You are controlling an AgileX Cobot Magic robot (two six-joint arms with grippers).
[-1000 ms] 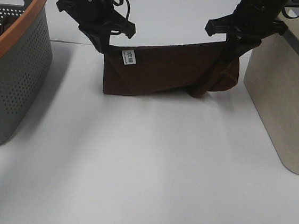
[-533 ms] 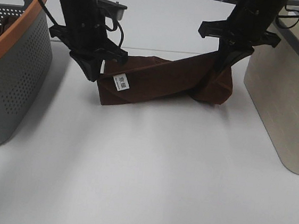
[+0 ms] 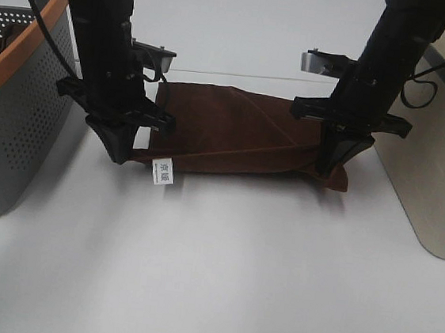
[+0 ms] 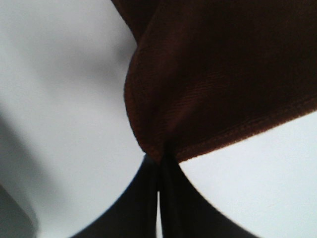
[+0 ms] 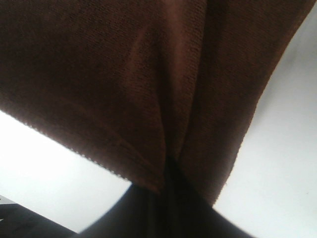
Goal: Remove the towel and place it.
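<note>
Bright, even light; soft shadows; wrist views blurred close-up.

One towel (image 3: pixel 234 132), two tools (left (image 3: pixel 120 154), right (image 3: pixel 327 168)), two baskets (grey (image 3: pixel 13 113), beige (image 3: pixel 438 157)), one table (image 3: pixel 219 277).

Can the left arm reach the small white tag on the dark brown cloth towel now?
Yes, but the left gripper is shut on the dark brown cloth towel beside the small white tag, so its fingers are occupied.

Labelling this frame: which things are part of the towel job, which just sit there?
In the job:
- brown towel
- left gripper, shut on a towel corner
- right gripper, shut on the other corner

Bystanders:
- grey basket with orange rim
- beige bin
</note>
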